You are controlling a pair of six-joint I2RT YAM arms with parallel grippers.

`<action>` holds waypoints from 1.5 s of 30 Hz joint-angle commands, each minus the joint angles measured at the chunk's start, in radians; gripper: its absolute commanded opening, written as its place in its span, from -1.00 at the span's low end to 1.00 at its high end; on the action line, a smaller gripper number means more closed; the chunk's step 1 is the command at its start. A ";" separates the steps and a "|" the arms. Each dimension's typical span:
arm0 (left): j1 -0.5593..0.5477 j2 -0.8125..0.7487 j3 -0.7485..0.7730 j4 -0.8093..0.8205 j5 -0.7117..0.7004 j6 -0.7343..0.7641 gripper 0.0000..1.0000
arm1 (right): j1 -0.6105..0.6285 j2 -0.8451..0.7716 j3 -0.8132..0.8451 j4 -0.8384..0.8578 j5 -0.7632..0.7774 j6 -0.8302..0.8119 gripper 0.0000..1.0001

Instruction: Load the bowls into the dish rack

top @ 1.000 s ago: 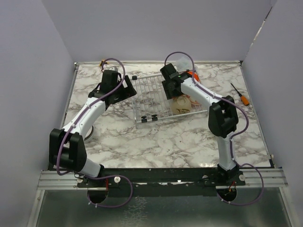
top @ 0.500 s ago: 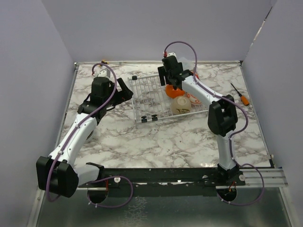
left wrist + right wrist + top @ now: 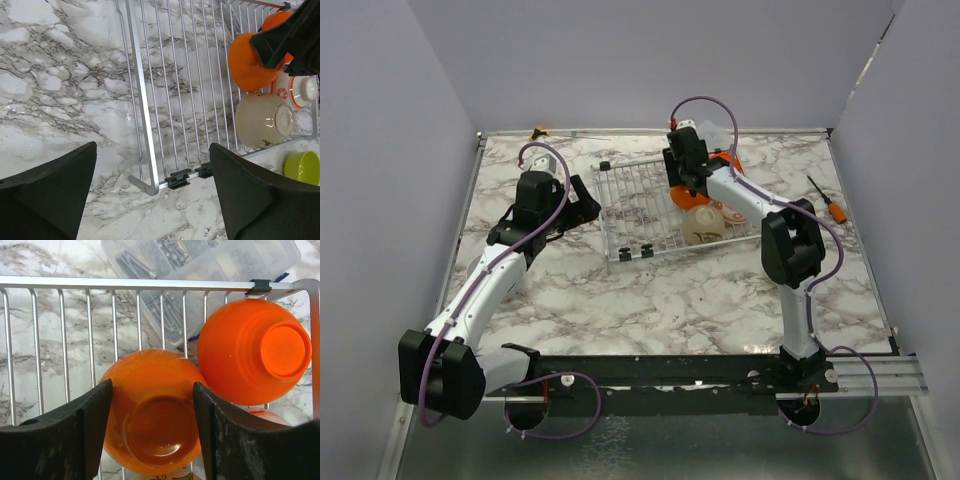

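Observation:
The silver wire dish rack (image 3: 638,212) lies mid-table. In the right wrist view an upside-down orange bowl (image 3: 152,410) rests on the rack wires (image 3: 65,340), and my right gripper (image 3: 152,405) is part open over it. A second orange bowl (image 3: 252,350) leans in the rack's corner beside it. The left wrist view shows both orange bowls, a beige bowl (image 3: 262,120) and a white bowl with red pattern (image 3: 296,90) in the rack, and a lime-yellow bowl (image 3: 302,167) on the table outside it. My left gripper (image 3: 152,165) is open and empty above the rack's corner (image 3: 145,187).
A clear plastic container of screws (image 3: 200,260) lies just behind the rack. An orange-handled screwdriver (image 3: 830,203) lies at the right of the table. Walls close in the left, back and right sides.
My right gripper has turned more upright over the rack's right side, and the orange bowl now shows beneath it. My left arm has drawn back a little from the rack's left edge.

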 commanded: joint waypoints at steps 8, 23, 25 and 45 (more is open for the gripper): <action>0.007 -0.016 -0.015 0.019 0.032 0.021 0.89 | -0.001 -0.090 -0.042 -0.259 -0.023 0.007 0.28; 0.007 0.003 -0.046 0.036 0.027 0.022 0.89 | -0.015 -0.097 0.136 -0.410 -0.112 0.132 0.57; 0.006 -0.003 -0.044 0.036 0.025 0.024 0.90 | -0.015 -0.171 0.070 -0.392 -0.085 0.151 0.58; 0.006 -0.040 -0.062 0.036 -0.011 0.070 0.90 | -0.293 -1.004 -0.827 -0.372 0.113 0.538 0.18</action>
